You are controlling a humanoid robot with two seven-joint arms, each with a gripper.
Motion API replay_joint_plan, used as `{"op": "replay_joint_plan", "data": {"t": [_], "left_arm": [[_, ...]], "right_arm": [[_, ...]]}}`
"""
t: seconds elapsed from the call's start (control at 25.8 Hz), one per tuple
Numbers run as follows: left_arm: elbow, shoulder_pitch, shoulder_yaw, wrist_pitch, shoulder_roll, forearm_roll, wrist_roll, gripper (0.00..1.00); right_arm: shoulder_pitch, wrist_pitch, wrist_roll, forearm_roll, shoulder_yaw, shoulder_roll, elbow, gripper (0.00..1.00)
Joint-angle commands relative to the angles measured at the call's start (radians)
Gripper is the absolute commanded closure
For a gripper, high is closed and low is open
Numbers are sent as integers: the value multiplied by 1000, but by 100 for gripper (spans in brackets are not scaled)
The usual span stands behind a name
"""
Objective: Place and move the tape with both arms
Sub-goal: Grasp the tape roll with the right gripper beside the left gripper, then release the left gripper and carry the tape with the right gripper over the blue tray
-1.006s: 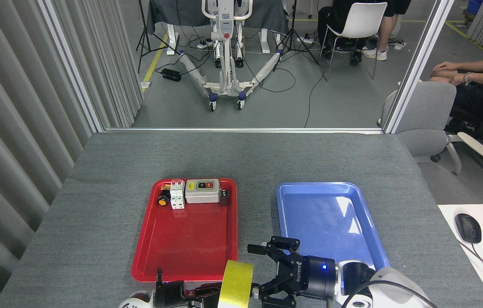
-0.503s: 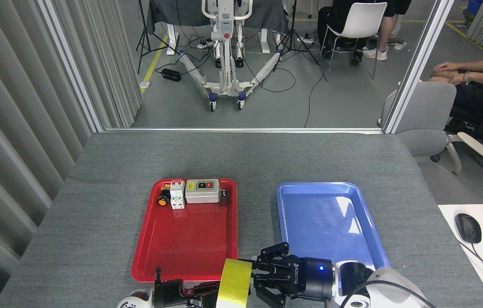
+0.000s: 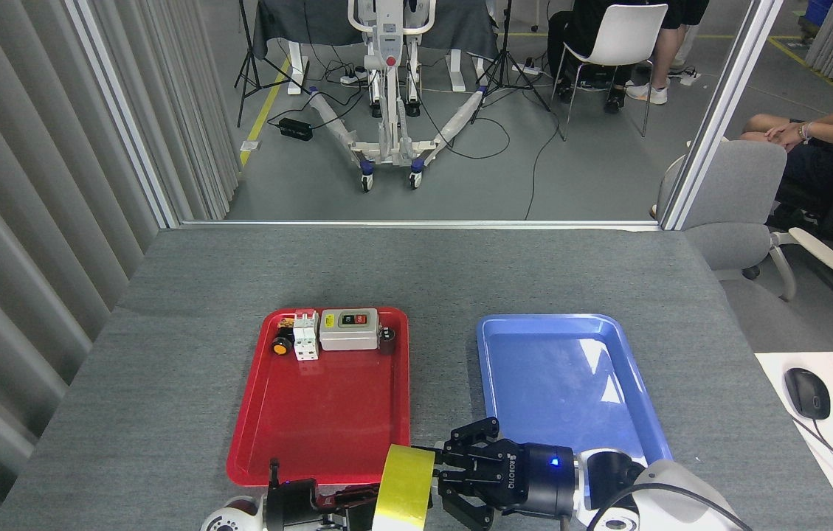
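Head view: grey table [image 3: 202, 295] carries a red tray [image 3: 327, 420] and, at its 3 o'clock, a blue tray [image 3: 564, 383]. Right gripper [image 3: 440, 479] closes its fingers [image 3: 469, 434] onto the tape [image 3: 403, 488], upright at the red tray's 5 o'clock. Left gripper [image 3: 357, 509] is at the tape's other side, its grip unclear as it's mostly hidden.

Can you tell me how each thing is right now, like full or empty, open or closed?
tape: upright on edge, held by the right gripper, with the left on it too
left gripper: on the tape, grip unclear
right gripper: fingers closed against the tape
red tray: parts along far end
blue tray: empty
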Motion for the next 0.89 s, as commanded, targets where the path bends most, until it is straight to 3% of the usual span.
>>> {"op": "replay_joint_plan", "data": {"t": [0.0,0.04,0.15,0.54,0.85], "left_arm": [[10,-1,14,2,-2,0,20,59],[14,-1,31,2,-5,-1,21,52],[42,-13,55,-12,-10,-1,21,43],[88,-38,60,-38,-4,0,21,29],[92,-38,75,-38,-2,0,23,25]], "right_arm": [[0,-14,-1,0,0,-1,0,77],[0,-14,-1,0,0,-1,0,77],[0,-14,-1,0,0,-1,0,77],[0,-14,-1,0,0,-1,0,77],[0,-14,-1,0,1,-4,0,78]]}}
